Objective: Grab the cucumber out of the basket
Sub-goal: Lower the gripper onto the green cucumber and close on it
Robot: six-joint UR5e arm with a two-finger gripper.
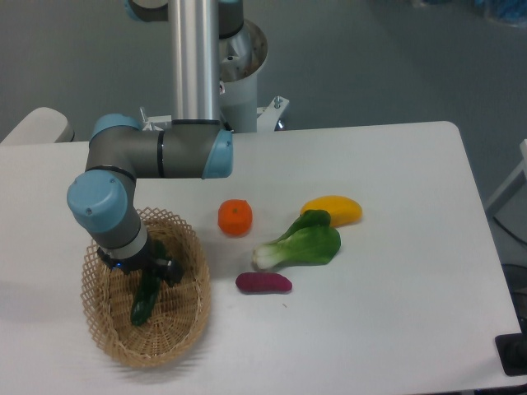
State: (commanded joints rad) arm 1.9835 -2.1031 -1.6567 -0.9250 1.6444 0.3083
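Even, diffuse light falls from overhead, bright on the white tabletop point(370, 164), which looks slightly washed out. Shadows are soft and short, pooling faintly under the basket point(185, 329). A narrow glare streak runs down the arm's metal tube point(195, 58). The whole view is mildly soft and grainy.

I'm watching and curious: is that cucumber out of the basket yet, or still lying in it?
Still in. The cucumber lies on the floor of the wicker basket, its middle partly hidden under the gripper.
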